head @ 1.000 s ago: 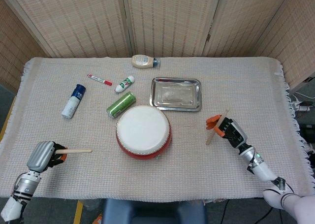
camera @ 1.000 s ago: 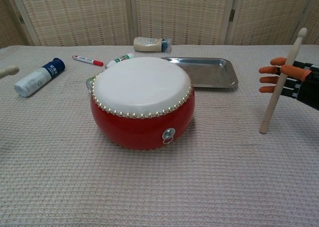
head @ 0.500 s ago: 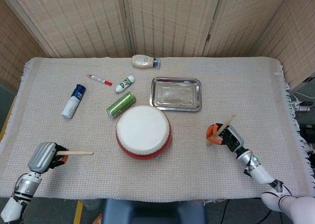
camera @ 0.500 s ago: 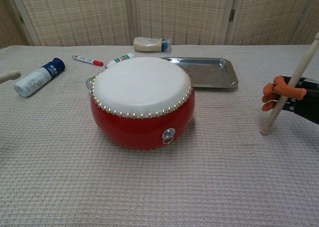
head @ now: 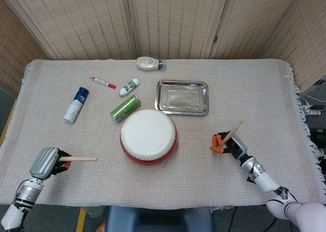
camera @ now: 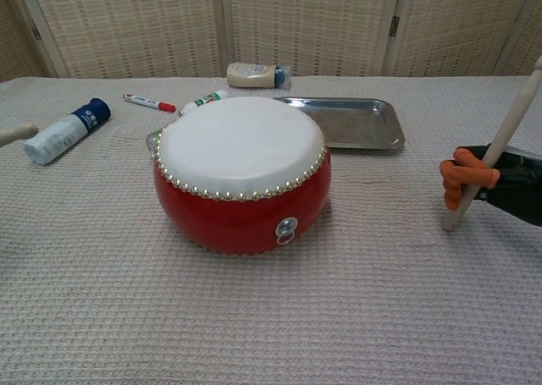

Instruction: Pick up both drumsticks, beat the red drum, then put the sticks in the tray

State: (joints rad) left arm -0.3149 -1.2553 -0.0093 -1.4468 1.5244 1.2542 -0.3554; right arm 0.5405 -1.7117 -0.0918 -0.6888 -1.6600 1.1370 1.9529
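Observation:
The red drum (head: 148, 136) (camera: 241, 175) with its white skin stands at the table's middle front. My right hand (head: 229, 144) (camera: 491, 184) sits to its right and grips a wooden drumstick (head: 229, 133) (camera: 494, 141) near the lower end; the stick leans up and to the right, its lower tip on the cloth. At the front left, my left hand (head: 48, 162) holds the other drumstick (head: 80, 159), which lies level and points at the drum; only its tip (camera: 17, 134) shows in the chest view. The steel tray (head: 182, 97) (camera: 349, 123) lies behind the drum.
Behind the drum's left lie a green can (head: 125, 108), a white tube (head: 129, 86), a red marker (head: 103, 82) and a blue-capped bottle (head: 75, 104). A cream bottle (head: 149, 63) lies at the back. Folding screens close off the far side.
My right hand's fingers have closed around the drumstick and the hand has slid down and toward the front; the stick now leans more to the right. The left hand barely moved.

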